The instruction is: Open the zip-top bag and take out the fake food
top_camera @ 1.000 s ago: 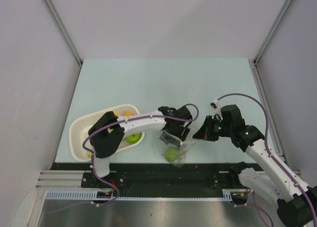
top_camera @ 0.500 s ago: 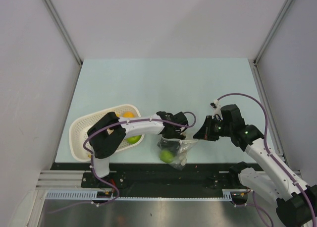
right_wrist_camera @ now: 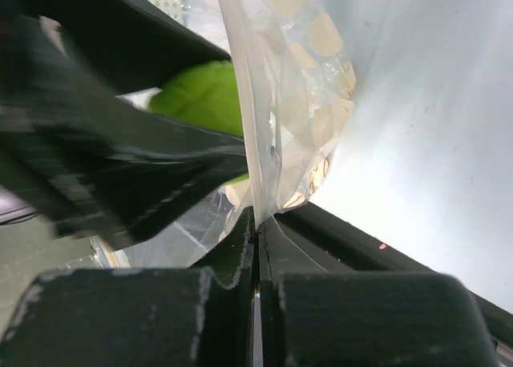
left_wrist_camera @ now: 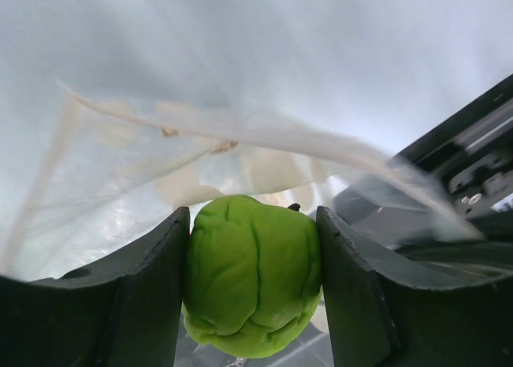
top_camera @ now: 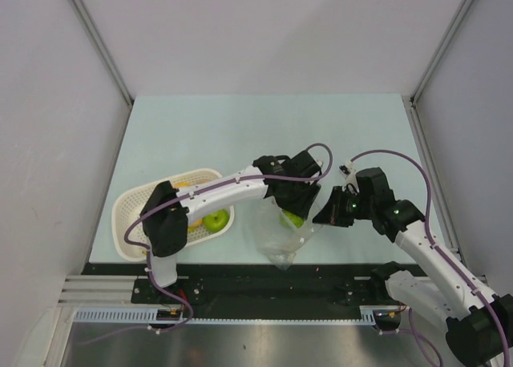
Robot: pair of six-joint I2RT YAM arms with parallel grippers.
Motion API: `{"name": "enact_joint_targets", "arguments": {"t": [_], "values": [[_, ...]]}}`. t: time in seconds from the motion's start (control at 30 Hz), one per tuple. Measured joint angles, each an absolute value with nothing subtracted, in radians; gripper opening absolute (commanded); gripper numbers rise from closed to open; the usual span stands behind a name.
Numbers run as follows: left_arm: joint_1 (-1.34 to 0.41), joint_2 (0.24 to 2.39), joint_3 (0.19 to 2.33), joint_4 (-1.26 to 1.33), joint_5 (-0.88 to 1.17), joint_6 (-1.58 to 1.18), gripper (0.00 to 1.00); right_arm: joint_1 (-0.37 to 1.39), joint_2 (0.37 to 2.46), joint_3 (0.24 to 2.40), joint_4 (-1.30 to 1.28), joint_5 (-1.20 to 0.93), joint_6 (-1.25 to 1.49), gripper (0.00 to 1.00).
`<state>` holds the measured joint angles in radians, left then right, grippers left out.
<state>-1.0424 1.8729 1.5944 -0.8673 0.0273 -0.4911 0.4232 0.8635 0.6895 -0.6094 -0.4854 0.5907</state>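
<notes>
Green bell pepper grasped between the fingers (left_wrist_camera: 136, 295) of left gripper (left_wrist_camera: 253, 223), clear bag (left_wrist_camera: 160, 167) just beyond their tips; right gripper (right_wrist_camera: 256, 227) clenched on bag edge.

Bright, even light; the zip-top bag (right_wrist_camera: 288, 102) gleams, the dark foreground blurred, perhaps by motion.

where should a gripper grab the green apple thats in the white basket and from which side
Grip the green apple across its round middle, coming straight down from above. It sits low inside the white basket, close to one wall, so the walls would likely block a sideways approach. Being round, it offers no better axis; close the fingers along that wall rather than against it.
</notes>
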Motion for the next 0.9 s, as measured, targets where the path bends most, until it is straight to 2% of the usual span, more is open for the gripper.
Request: {"name": "enact_joint_targets", "arguments": {"t": [0.33,0.47,0.7,0.8,0.9], "values": [[-1.036,1.788,1.643,-0.830,-0.036,-0.488,0.00,0.424,0.871,0.690,-0.609,-0.476,0.587,0.00],[-1.007,1.706,1.607,-0.755,0.062,-0.503,0.00,0.424,0.883,0.690,-0.609,-0.470,0.575,0.00],[-0.900,1.475,1.428,-0.455,0.377,-0.603,0.00,0.423,0.918,0.693,-0.609,-0.452,0.564,0.00],[-0.875,1.401,1.422,-0.422,0.387,-0.610,0.00,0.422,0.936,0.710,-0.612,-0.443,0.562,0.00],[-0.838,1.317,1.422,-0.468,0.293,-0.614,0.00,0.412,0.955,0.757,-0.619,-0.426,0.554,0.00]]}}
